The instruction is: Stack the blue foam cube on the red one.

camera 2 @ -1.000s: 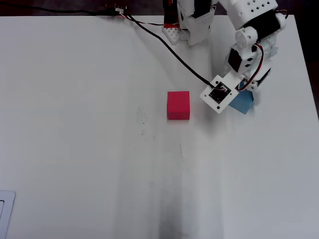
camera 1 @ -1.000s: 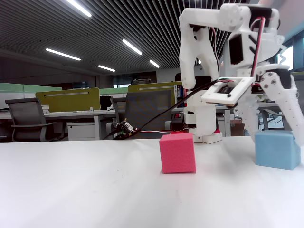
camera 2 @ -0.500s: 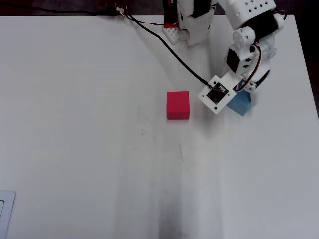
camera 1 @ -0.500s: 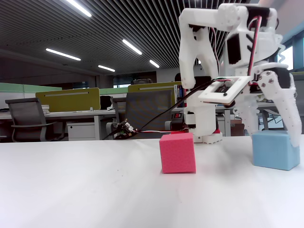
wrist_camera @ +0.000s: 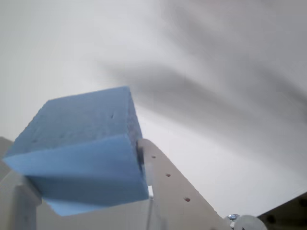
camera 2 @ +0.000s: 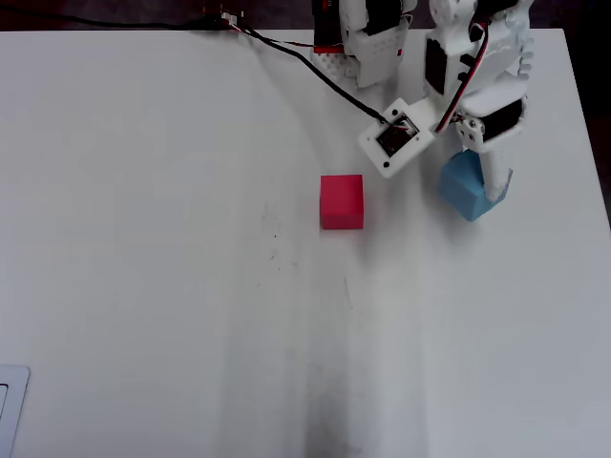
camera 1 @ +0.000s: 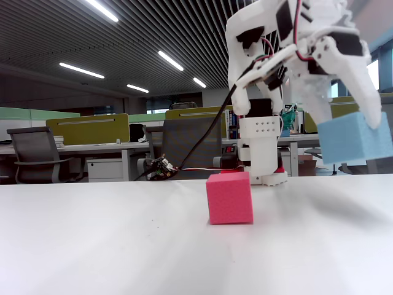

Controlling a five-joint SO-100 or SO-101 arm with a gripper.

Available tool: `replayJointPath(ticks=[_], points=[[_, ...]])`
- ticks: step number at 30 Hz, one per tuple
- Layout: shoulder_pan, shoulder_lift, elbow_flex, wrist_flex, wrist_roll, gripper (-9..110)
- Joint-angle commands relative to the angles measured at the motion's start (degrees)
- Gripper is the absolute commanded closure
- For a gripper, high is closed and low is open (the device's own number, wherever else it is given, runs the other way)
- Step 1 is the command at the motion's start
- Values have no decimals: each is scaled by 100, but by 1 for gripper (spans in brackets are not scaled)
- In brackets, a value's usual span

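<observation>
Table: a plain white table top [camera 2: 143, 286], seen in the fixed view and the overhead view.

Cable: a thin black cable [camera 2: 325, 76] hangs above the table from the far left edge toward the arm, in the overhead view.

Red cube: the pinkish-red cube of porous foam [camera 1: 229, 197] stands flat on the table, near the middle of the fixed view. In the overhead view the red cube [camera 2: 341, 201] is alone, and nothing touches it.

Arm: the white plastic robot arm [camera 1: 270, 74] stands behind the red cube in the fixed view and bends over to the right.

Camera plate: a small white square plate with a dark part in its centre [camera 2: 392, 139] sits on the arm, between the red cube and the gripper in the overhead view.

Gripper: the white two-finger gripper [camera 1: 362, 132] is closed on the blue cube and holds it at two opposite faces. One white finger [wrist_camera: 172, 189] presses the right face of the cube in the wrist view.

Blue cube: the light sky-blue cube of fine foam [camera 1: 351, 138] is in the air, clearly above the table and tilted, at the right side of the fixed view. It hangs higher than the top of the red cube and well to its right. In the overhead view the blue cube [camera 2: 462, 185] is to the right of the red cube, apart from it.
</observation>
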Motion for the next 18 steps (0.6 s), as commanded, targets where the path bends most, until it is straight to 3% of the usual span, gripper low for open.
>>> replayJointPath(ticks=[1,9,18], points=[[272,448,-633,334,290,80],[1239,765,-1424,1318,642,81],[2153,580,-1239,1336,615,81]])
